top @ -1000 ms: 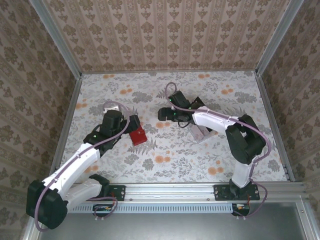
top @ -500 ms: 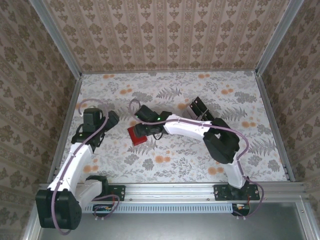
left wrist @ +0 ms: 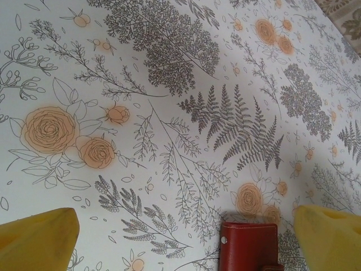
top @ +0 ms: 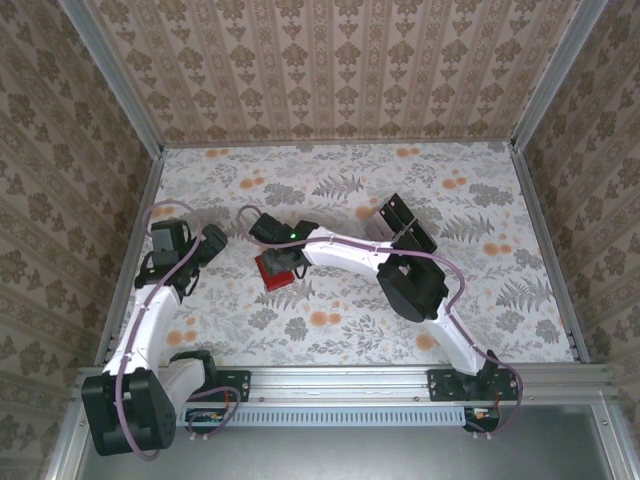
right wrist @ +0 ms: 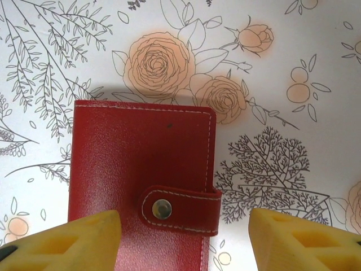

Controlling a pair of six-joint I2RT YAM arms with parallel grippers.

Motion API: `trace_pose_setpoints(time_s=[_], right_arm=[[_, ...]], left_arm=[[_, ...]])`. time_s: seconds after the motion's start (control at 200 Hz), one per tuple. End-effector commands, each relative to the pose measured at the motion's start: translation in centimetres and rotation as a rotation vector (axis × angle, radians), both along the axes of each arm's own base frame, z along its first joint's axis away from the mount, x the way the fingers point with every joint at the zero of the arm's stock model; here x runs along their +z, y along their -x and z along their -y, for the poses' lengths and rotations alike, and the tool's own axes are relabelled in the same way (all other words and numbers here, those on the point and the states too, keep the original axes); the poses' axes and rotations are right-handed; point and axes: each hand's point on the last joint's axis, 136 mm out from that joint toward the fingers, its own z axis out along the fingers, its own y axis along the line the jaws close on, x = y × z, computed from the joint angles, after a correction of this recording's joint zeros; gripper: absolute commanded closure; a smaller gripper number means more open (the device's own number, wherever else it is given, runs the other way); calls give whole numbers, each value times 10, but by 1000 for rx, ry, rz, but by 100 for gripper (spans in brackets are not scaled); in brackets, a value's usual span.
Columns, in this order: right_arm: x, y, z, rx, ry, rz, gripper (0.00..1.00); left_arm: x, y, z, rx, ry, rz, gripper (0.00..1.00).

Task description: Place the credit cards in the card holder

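Observation:
The card holder is a red wallet lying flat on the floral table, closed by a snap strap. My right gripper hovers open just above it. One yellow fingertip is over the wallet's left part, the other over bare table to its right. From above, the right gripper covers part of the card holder. Dark credit cards lie behind the right arm's elbow. My left gripper stands open to the left, with a corner of the card holder low between its fingers.
The right arm stretches across the table's middle from its base at the near right. Metal rails and papered walls close in the table on three sides. Open floral cloth lies to the right and in front.
The right arm swung left from the cards to above the card holder, and its jaws narrowed a little. The left arm drew back leftward, away from the card holder.

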Motion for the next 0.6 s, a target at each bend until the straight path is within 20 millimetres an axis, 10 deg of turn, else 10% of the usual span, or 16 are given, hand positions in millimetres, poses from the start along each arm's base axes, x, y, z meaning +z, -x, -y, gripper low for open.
trace_pose_setpoints(time_s=[0.0, 0.595], right_arm=[[-7, 1, 3, 15, 74, 8, 37], [-27, -1, 9, 13, 153, 10, 57]], left_arm=[[-3, -1, 1, -2, 33, 6, 0], [-4, 1, 4, -18, 58, 12, 0]])
